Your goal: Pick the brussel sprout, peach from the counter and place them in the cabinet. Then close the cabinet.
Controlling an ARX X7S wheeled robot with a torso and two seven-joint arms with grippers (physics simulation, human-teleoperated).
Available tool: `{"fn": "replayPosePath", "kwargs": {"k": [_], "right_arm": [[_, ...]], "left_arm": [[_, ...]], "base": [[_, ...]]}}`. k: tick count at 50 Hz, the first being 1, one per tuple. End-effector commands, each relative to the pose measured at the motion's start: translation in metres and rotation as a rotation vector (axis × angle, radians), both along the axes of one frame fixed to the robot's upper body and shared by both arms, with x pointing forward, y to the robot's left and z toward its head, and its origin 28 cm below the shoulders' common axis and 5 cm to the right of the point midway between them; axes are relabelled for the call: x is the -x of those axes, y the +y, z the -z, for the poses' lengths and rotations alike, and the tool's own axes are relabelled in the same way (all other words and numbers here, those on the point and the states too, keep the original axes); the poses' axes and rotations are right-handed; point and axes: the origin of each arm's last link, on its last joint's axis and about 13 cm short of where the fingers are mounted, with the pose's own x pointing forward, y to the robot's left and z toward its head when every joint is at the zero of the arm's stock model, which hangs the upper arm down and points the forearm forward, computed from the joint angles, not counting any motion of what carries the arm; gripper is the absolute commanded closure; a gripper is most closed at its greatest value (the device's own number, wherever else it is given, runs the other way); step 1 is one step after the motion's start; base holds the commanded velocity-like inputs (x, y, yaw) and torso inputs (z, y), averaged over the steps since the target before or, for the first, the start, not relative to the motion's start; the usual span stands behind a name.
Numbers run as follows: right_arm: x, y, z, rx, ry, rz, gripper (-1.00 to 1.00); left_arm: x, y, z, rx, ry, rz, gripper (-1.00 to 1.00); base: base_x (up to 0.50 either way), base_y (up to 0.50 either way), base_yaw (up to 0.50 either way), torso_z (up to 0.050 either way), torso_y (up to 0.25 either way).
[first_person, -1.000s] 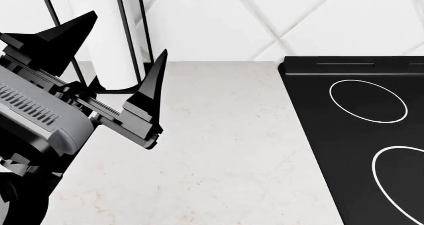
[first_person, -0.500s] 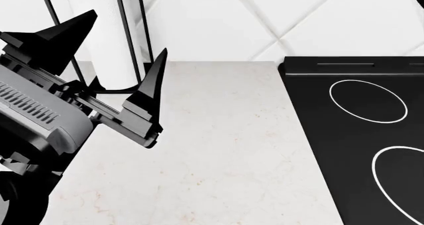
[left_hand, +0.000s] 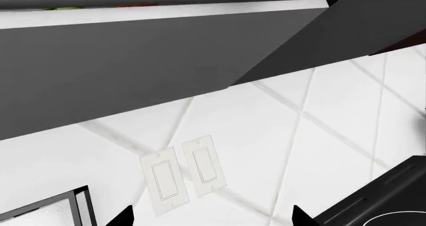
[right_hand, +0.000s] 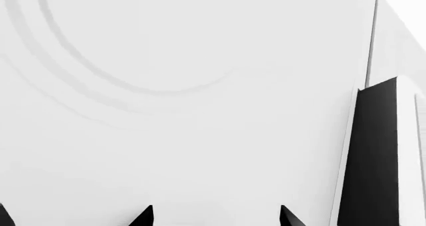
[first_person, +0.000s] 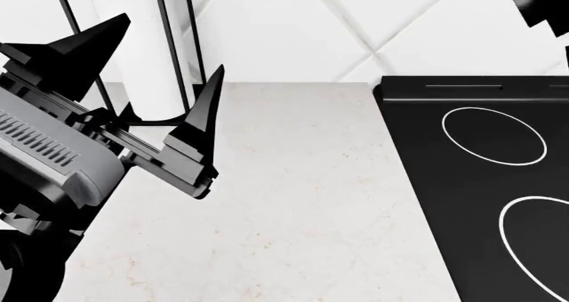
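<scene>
Since the earlier frames, almost nothing has shifted in the head view except a black shape, probably part of the right arm, now showing at the top right corner above the stovetop point(first_person: 480, 182). The left pincer point(first_person: 151, 69) hangs raised over the left end of the counter point(first_person: 302, 209), its two pointed fingers spread wide with nothing between them, aimed up toward the wall. Its wrist camera looks at the tiled backsplash, a pair of wall switches point(left_hand: 183, 173) and the dark underside of the cabinet point(left_hand: 133, 66). Along the cabinet's upper edge sit thin slivers of green and red; these may be the brussel sprout point(left_hand: 63, 8) and the peach point(left_hand: 136, 5) already on the shelf, though the strips are too small to be sure. Neither lies on the visible counter. The right pincer point(right_hand: 213, 221) shows only its fingertips, set apart, against a plain white panel with faint rings, possibly the cabinet door, which would suit the closing step.
</scene>
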Motion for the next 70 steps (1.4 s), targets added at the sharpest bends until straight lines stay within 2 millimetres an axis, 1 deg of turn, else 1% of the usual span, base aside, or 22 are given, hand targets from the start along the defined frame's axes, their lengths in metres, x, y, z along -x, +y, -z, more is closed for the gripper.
{"fn": "replayPosePath", "kwargs": {"k": [1,16,23,26,29,32,39,50,61,70], "right_arm": [[-0.062,-0.024,0.045,-0.068,0.455,0.075,-1.0],[-0.071,-0.028,0.054,-0.052,0.528,0.114,-1.0],[-0.067,-0.027,0.053,-0.049,0.522,0.102,-1.0],[-0.058,-0.026,0.051,-0.046,0.5,0.069,-1.0],[-0.045,-0.027,0.049,-0.043,0.471,0.039,-1.0],[-0.033,-0.03,0.047,-0.047,0.443,0.026,-1.0],[-0.013,-0.042,0.046,-0.061,0.404,0.013,-1.0],[0.01,-0.056,0.053,-0.082,0.363,-0.016,-1.0],[0.036,-0.054,0.046,-0.096,0.272,-0.168,-1.0],[0.057,-0.051,0.047,-0.118,0.212,-0.306,-1.0]], "left_arm": [[0.0,0.001,0.0,0.001,-0.001,-0.001,-1.0],[0.0,0.001,0.0,0.002,0.002,0.001,-1.0],[0.0,0.001,-0.001,0.005,0.001,-0.001,-1.0],[0.0,0.001,-0.001,0.007,-0.001,-0.002,-1.0],[0.0,0.002,-0.004,0.01,-0.006,-0.006,-1.0],[0.0,0.002,-0.006,0.014,-0.012,-0.008,-1.0],[-0.001,0.001,-0.005,0.013,-0.012,-0.007,-1.0],[-0.002,0.001,-0.007,0.021,-0.016,-0.009,-1.0],[-0.001,0.001,-0.007,0.026,-0.019,-0.012,-1.0],[-0.001,0.001,-0.006,0.029,-0.02,-0.014,-1.0]], "base": [[0.01,0.0,0.0,0.0,-0.01],[0.0,0.0,0.0,0.0,-0.005],[0.0,0.0,0.0,0.0,-0.006],[0.0,0.0,0.0,0.0,-0.003],[0.0,0.0,0.0,0.0,-0.007],[0.0,0.0,0.0,0.0,-0.003],[0.0,0.0,0.0,0.0,-0.006],[0.0,0.0,0.0,0.0,-0.005],[0.0,0.0,0.0,0.0,-0.003],[0.0,0.0,0.0,0.0,0.0]]}}
